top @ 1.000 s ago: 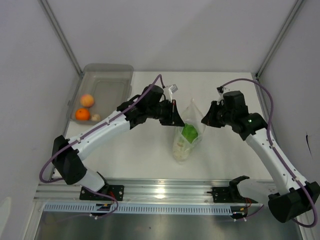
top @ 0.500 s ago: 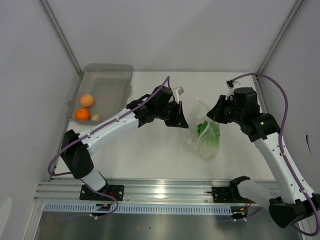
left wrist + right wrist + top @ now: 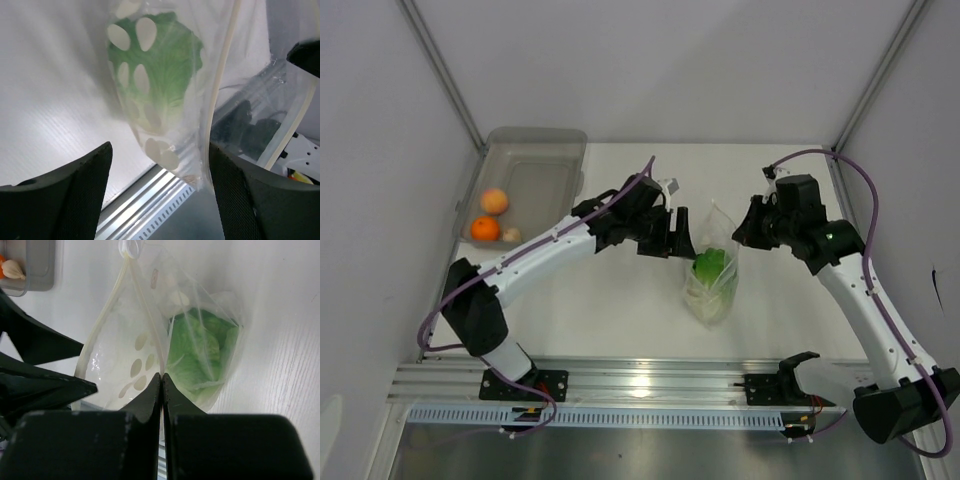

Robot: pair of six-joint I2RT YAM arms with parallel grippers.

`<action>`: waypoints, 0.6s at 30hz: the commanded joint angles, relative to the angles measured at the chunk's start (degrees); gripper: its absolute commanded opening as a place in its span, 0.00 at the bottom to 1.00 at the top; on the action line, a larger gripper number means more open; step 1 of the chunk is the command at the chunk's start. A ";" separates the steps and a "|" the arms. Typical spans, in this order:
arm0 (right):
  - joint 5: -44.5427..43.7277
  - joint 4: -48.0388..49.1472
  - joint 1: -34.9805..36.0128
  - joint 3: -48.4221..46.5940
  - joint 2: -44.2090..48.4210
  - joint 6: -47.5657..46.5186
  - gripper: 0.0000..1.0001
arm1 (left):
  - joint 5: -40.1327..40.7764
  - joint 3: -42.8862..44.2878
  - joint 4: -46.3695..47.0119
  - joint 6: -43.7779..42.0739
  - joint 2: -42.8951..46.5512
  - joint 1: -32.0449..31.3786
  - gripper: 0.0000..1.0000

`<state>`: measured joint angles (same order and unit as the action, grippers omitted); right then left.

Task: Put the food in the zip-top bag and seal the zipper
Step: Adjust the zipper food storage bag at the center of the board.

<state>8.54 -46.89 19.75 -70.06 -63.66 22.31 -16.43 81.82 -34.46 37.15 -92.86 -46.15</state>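
Observation:
The clear zip-top bag [image 3: 712, 285] hangs from my right gripper [image 3: 741, 232], which is shut on the bag's zipper strip [image 3: 161, 367]. Inside the bag sits the green lettuce [image 3: 709, 264], also plain through the plastic in the right wrist view [image 3: 200, 352] and the left wrist view [image 3: 160, 75]. My left gripper [image 3: 678, 238] stands open just left of the bag's mouth, its fingers [image 3: 70, 200] wide apart and holding nothing. Two orange fruits [image 3: 494, 201] [image 3: 485, 229] and a beige lump [image 3: 511, 235] lie in the bin.
The translucent grey bin [image 3: 538, 148] stands at the table's far left corner. A metal rail [image 3: 650, 385] runs along the near edge, with both arm bases on it. Grey walls close in on both sides.
My left gripper has let go of the bag's rim and opened. The bag now hangs from the right gripper alone and has swung slightly to the left.

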 commanded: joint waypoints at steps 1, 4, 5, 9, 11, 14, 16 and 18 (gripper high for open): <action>1.13 0.14 -0.24 -3.24 -1.38 -1.74 0.00 | 5.43 1.24 -2.71 -2.43 6.80 2.73 0.80; 0.87 0.23 -0.24 -3.59 -1.99 -2.00 0.00 | 11.73 0.18 -4.65 -3.39 10.41 4.40 0.85; 0.87 0.22 -0.24 -3.59 -2.08 -2.09 0.00 | 13.51 0.09 -5.52 -3.57 12.77 5.01 0.88; 2.18 0.31 -0.06 -3.42 -2.96 -2.27 0.00 | 20.90 -2.10 -9.39 -3.75 17.53 11.58 0.89; 2.80 0.40 0.29 -3.33 -3.57 -2.35 0.00 | 24.31 -4.03 -10.28 -3.57 19.46 15.11 0.89; 3.50 0.14 0.90 -3.33 -4.54 -2.88 0.00 | 30.19 -6.58 -11.68 -2.44 20.70 22.14 0.88; 3.51 -0.30 1.26 -3.33 -4.98 -3.58 0.00 | 32.06 -6.85 -13.61 0.81 20.61 27.59 0.88; 2.98 -0.74 1.26 -3.33 -5.69 -4.02 0.00 | 32.77 -7.20 -14.14 3.19 18.78 33.30 0.87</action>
<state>11.05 -46.92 20.58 -71.07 -68.60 20.25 10.50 75.55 -44.97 36.47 -72.58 -18.63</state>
